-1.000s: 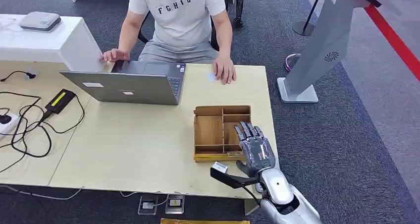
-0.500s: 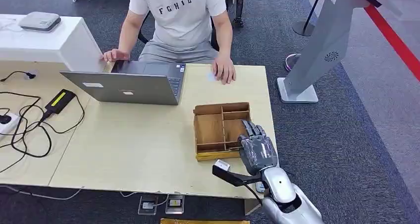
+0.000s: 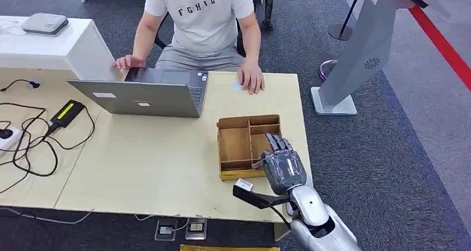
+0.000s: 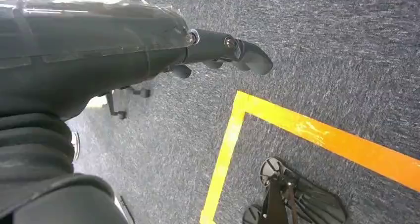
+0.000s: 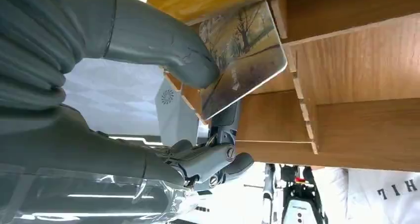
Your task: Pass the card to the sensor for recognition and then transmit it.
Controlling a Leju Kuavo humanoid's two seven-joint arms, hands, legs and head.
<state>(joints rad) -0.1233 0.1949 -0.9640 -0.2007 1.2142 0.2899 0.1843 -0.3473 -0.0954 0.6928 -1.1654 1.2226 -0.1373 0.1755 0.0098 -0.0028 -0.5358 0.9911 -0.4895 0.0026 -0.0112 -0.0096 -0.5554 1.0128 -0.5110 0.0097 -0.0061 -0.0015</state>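
Overhead, from the head view, the robot's silver right hand (image 3: 283, 165) hung over the right-hand side of the compartmented wooden tray (image 3: 236, 146), which sat near the right edge of the pale wooden worktop (image 3: 139, 162). Its fingers were curled downward into the tray, though what they held could not be made out from this height. Across the worktop a person in a grey printed T-shirt (image 3: 200, 12) sat behind an open grey laptop (image 3: 141, 95), one palm resting on the surface beside it. A tall white kiosk stand (image 3: 361, 51) rose from the carpet to the right; I judge it could be the sensor, but nothing confirmed that.

Next, the left wrist view showed the left hand (image 4: 218, 48) hanging over dark grey carpet marked with yellow tape (image 4: 297, 130), its fingers loosely bent and holding nothing.

Finally, the right wrist view made the grasp plain: the thick grey thumb (image 5: 168, 50) pressed on the face of a rounded card printed with a tree landscape (image 5: 242, 55), darker fingers behind it, the card tilted up above the tray's dividers.

By my reading, the pick-up was just secured; carrying the card to the sensor and handing it over remained undone.
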